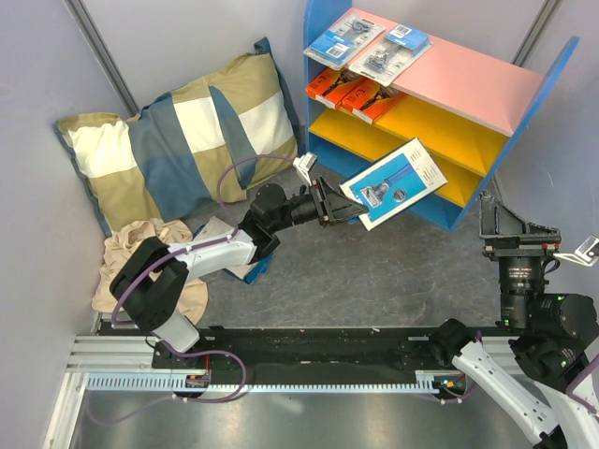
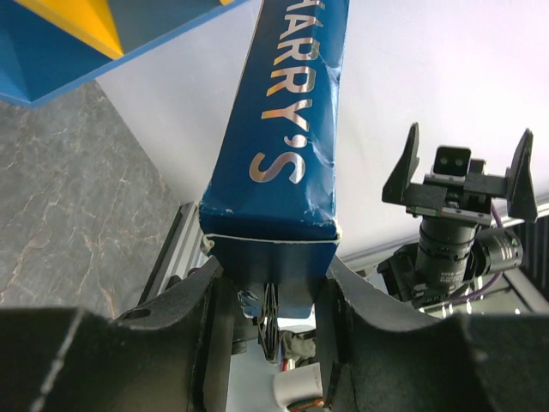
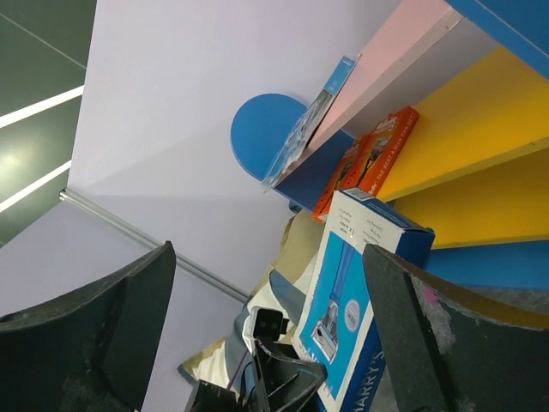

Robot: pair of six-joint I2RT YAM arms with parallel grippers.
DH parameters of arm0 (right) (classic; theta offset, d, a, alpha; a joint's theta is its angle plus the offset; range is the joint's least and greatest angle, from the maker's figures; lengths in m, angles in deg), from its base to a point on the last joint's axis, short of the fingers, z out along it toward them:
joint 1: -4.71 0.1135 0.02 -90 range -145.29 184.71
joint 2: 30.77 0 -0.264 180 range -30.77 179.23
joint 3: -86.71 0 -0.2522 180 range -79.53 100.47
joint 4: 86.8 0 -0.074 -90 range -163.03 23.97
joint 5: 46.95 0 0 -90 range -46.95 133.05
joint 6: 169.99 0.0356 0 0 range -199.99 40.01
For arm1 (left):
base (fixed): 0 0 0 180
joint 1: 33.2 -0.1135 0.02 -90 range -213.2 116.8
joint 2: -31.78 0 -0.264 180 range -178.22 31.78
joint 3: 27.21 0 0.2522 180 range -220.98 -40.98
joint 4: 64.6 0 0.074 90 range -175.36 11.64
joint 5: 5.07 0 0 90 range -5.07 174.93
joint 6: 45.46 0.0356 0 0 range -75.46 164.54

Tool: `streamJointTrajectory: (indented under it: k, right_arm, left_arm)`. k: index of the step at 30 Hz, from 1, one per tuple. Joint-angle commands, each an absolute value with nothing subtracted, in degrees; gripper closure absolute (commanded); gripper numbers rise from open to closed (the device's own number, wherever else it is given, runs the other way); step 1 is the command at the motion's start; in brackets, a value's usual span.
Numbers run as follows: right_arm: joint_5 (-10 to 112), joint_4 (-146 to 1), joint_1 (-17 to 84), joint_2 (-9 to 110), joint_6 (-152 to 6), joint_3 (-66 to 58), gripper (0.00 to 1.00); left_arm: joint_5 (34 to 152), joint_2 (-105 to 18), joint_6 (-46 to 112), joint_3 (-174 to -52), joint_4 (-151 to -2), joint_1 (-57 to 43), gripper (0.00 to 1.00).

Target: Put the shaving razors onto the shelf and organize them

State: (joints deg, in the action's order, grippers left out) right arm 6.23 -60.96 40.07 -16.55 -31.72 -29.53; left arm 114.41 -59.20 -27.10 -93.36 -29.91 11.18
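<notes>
Blue box (image 1: pixel 393 182) — one — in left pincer (image 1: pixel 342 204); two blisters (image 1: pixel 343 37), two orange boxes (image 1: pixel 351 94)

Top view: the blue box (image 1: pixel 393 182) clamped in the left gripper (image 1: pixel 335 206) hangs right across the mouth of the lower yellow board (image 1: pixel 463 187), walling off its left part. At 12 o'clock of the box, orange boxes (image 1: pixel 351 94) fill the left end of the middle board (image 1: pixel 449 131), and the rest lies bare toward 2 o'clock. Blister packs (image 1: pixel 370 45) take the pink board's (image 1: pixel 477 84) left end, with the right end free. The pillow (image 1: pixel 187 140) crowds 9 o'clock. The right gripper (image 1: pixel 517 223), jaws spread, stands apart at 4 o'clock. There is room on the grey table (image 1: pixel 374 281) at 6 o'clock.
</notes>
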Motion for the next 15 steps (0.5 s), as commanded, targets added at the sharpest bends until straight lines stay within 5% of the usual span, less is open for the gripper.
streamJointTrajectory:
  k: [1,15]
  right_arm:
    - [5.08,-60.99,40.05,-17.32,-33.14,-27.5,0.02]
    - [3.06,-60.38,40.05,-18.38,-35.42,-26.27,0.02]
  left_arm:
    - [112.26,-57.43,-30.17,-94.32,-23.34,10.04,0.98]
    - [111.3,-66.57,-30.08,-106.97,-32.56,9.69,0.98]
